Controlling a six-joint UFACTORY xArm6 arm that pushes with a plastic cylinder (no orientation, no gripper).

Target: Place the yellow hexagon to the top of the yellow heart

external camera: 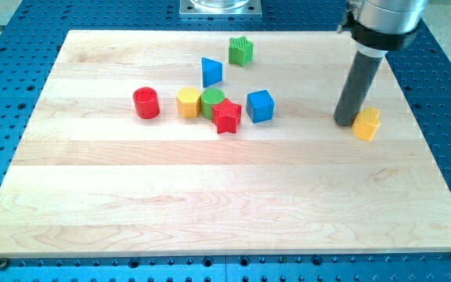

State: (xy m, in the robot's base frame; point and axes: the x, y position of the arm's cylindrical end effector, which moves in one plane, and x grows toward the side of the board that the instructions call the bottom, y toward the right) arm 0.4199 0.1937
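Note:
My tip (344, 123) rests on the board at the view's right. A yellow block (367, 124) lies just right of the tip, touching or nearly touching it. A second yellow block (188, 103) sits in a cluster left of centre, far to the left of the tip. I can tell from their outlines that the yellow block in the cluster is the hexagon and the one beside the tip is the heart.
In the cluster, a green round block (213, 99) touches the second yellow block, with a red star (226, 117) and a blue cube (260, 106) to its right. A red cylinder (146, 103) stands left of it. A blue triangle (211, 71) and a green star (241, 51) lie above.

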